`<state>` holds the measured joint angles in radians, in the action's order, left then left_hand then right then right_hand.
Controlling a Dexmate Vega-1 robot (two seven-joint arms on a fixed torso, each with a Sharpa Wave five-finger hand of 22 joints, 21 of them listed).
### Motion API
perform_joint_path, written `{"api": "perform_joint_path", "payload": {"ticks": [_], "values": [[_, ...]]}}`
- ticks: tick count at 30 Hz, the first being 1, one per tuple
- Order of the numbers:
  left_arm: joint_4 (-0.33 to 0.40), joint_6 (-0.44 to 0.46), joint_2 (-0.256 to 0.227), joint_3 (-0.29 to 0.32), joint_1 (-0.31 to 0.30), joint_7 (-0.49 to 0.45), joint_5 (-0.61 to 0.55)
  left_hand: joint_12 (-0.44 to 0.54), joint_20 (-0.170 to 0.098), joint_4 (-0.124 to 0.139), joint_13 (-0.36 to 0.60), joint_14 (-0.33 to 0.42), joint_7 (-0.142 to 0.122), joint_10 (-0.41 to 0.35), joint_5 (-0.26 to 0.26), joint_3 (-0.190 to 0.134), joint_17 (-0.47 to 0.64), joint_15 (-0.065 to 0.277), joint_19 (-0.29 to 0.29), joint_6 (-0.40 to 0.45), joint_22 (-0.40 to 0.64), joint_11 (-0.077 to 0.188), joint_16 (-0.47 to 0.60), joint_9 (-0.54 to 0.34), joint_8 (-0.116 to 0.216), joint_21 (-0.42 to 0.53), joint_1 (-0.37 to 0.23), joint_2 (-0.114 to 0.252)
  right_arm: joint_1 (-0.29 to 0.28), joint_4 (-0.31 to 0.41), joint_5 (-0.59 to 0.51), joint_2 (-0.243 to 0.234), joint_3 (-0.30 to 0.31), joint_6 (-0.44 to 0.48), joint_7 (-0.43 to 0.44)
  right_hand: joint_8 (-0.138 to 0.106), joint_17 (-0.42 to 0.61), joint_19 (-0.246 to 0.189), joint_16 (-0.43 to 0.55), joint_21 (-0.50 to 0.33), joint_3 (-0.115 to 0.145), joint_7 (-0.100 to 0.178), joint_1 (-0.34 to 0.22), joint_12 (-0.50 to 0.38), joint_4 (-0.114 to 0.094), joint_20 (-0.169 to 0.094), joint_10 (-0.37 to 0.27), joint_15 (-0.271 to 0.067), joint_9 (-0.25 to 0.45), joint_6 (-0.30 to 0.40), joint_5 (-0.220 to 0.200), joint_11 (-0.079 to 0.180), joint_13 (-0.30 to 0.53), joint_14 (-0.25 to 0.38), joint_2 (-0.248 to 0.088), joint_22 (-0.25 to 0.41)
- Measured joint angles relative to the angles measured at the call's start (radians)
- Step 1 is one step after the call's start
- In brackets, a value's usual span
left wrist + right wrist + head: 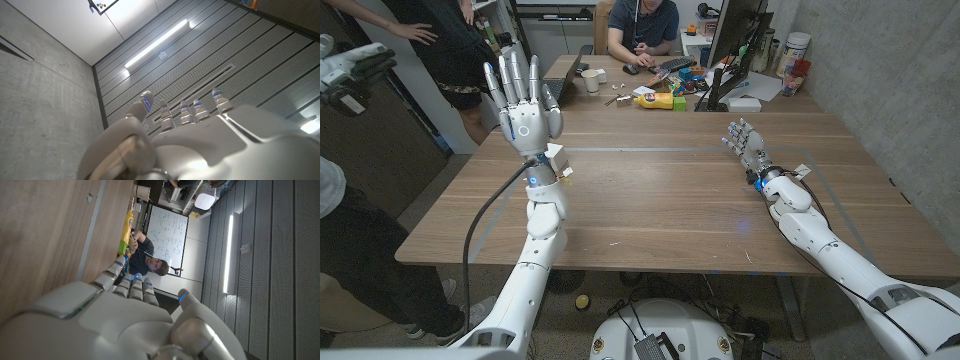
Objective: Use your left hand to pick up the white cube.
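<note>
Left hand [523, 100] raised, fingers spread, empty. White cube [558, 155] on bench [660, 190]: likely light, rigid; pinch opposite faces.

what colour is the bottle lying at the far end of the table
Yellow bottle; the head view shows it best.

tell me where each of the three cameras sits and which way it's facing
Head view: on the robot's head, looking down over the wooden table; left hand raised with fingers up, white cube beside its wrist, right hand low.
Left wrist view: behind the left hand, facing the ceiling.
Right wrist view: behind the right hand, looking along the table towards a seated person.
Shared: head and right wrist views both show that person.
</note>
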<state>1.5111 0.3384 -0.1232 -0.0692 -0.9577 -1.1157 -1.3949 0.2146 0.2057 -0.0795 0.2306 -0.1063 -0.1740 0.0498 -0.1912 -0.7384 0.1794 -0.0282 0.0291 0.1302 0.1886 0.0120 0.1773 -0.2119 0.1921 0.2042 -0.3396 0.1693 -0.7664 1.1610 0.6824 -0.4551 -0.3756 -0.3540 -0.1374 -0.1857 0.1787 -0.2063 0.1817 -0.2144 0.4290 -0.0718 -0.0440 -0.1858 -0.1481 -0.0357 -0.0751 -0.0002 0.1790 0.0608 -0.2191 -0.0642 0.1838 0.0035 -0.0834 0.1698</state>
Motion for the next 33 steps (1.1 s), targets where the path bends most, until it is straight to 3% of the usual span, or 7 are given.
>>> {"api": "perform_joint_path", "payload": {"ticks": [9,16,25,32,33], "values": [[0.008,0.131,-0.094,-0.103,0.021,0.001,0.147,0.0,-0.001,-0.017,0.005,0.0,-0.01,0.016,0.008,0.017,0.0,0.0,-0.043,-0.029,0.0,0.006,0.004,0.0,0.0,0.014,-0.006,-0.006,0.001,-0.002,-0.004,0.001,0.0,-0.005,0.0,0.0,-0.002,0.0,0.0,0.0,0.0,0.0,0.0,0.0,0.0,0.0,0.0,0.0,0.0,0.0,0.0,0.0,0.0,0.0,0.0,0.0],[0.035,0.215,-0.199,-0.193,0.041,0.027,0.326,0.0,0.007,-0.023,0.005,0.008,-0.028,0.018,0.008,0.032,0.0,-0.009,-0.054,-0.035,0.0,0.008,0.008,0.0,0.0,0.014,-0.009,-0.013,0.002,-0.002,-0.006,0.001,0.0,-0.006,0.0,0.0,-0.002,-0.006,0.0,0.004,0.0,0.0,0.0,0.0,0.0,0.006,0.0,0.0,0.0,0.0,0.0,0.0,0.0,0.0,0.0,0.0],[0.069,0.269,-0.353,-0.293,0.084,0.146,0.514,0.004,0.007,-0.032,0.004,0.008,-0.034,0.028,0.015,0.049,0.0,-0.009,-0.054,-0.03,-0.003,0.019,0.008,0.0,0.0,0.014,0.001,-0.032,0.008,-0.004,-0.01,-0.001,-0.004,-0.007,-0.009,0.0,0.001,-0.005,0.0,0.004,-0.003,0.0,0.0,0.0,-0.003,0.005,0.0,0.0,0.0,0.0,0.0,0.0,0.0,0.0,0.0,0.0],[0.073,0.284,-0.44,-0.358,0.13,0.236,0.594,0.004,0.013,-0.046,0.004,0.018,-0.043,0.033,0.015,0.072,0.0,-0.019,-0.074,-0.029,-0.003,0.026,0.008,0.0,0.004,0.014,-0.002,-0.052,0.012,-0.01,-0.011,-0.001,-0.007,-0.01,-0.019,0.0,0.001,-0.005,0.0,0.004,-0.003,0.0,0.0,0.0,-0.003,0.005,-0.006,0.0,0.0,0.0,0.0,-0.006,0.0,0.0,0.0,0.0],[0.074,0.292,-0.456,-0.373,0.141,0.281,0.626,0.004,0.011,-0.049,0.004,0.022,-0.044,0.038,0.015,0.074,0.0,-0.022,-0.079,-0.03,-0.002,0.023,0.008,0.0,0.004,0.018,-0.003,-0.053,0.014,-0.014,-0.011,0.0,-0.007,-0.011,-0.021,0.0,0.001,-0.005,0.0,0.004,-0.003,0.0,0.0,0.0,-0.003,0.005,-0.006,0.0,0.0,0.0,0.0,-0.006,0.0,0.0,0.0,0.0]]}}
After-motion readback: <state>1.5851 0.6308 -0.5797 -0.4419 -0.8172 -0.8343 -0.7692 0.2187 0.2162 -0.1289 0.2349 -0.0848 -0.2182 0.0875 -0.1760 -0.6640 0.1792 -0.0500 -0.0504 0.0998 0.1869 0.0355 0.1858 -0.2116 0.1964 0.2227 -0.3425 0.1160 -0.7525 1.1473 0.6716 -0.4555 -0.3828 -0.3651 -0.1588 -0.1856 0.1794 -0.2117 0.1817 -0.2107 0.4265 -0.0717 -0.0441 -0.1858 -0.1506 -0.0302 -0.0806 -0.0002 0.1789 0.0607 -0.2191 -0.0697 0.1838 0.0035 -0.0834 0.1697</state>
